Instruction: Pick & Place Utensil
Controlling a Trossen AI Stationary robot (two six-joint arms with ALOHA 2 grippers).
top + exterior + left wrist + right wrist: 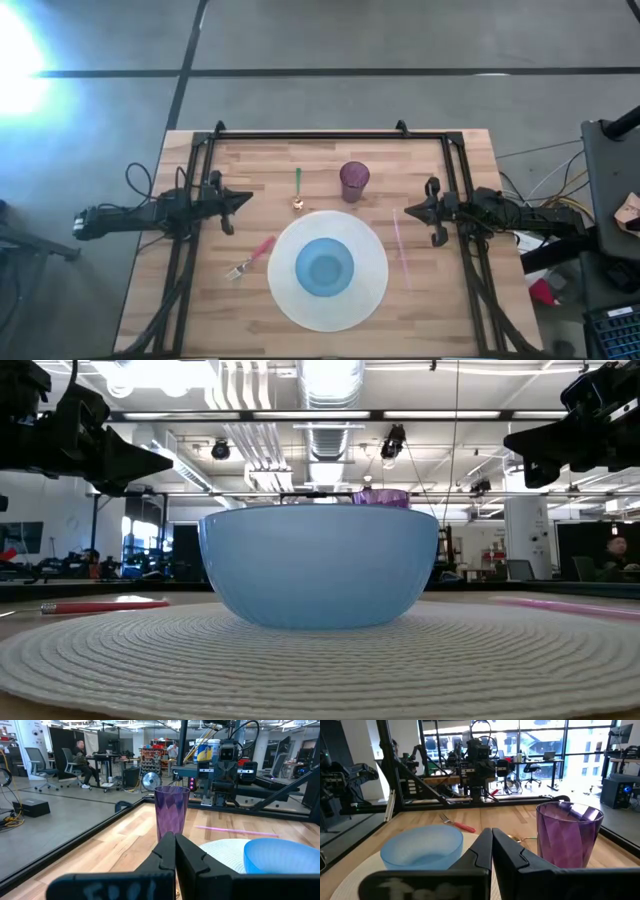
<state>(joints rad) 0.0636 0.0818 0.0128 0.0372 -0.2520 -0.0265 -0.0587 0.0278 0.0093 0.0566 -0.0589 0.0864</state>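
Note:
A fork with a red handle (251, 258) lies flat on the table left of the white round mat (283, 300); it also shows in the right wrist view (457, 824). A spoon with a green handle (298, 187) lies beyond the mat, beside the purple cup (354, 182). A pink straw (401, 245) lies right of the mat. The blue bowl (325, 267) stands on the mat. My left gripper (247, 200) hovers shut at the left side, above the table. My right gripper (408, 211) hovers shut at the right side. Both touch nothing.
A black frame (310, 135) runs along the table's far edge and down both sides under the arms. Bare wood lies between the fork and the left rail, and near the table's near corners. People sit at desks far behind the table.

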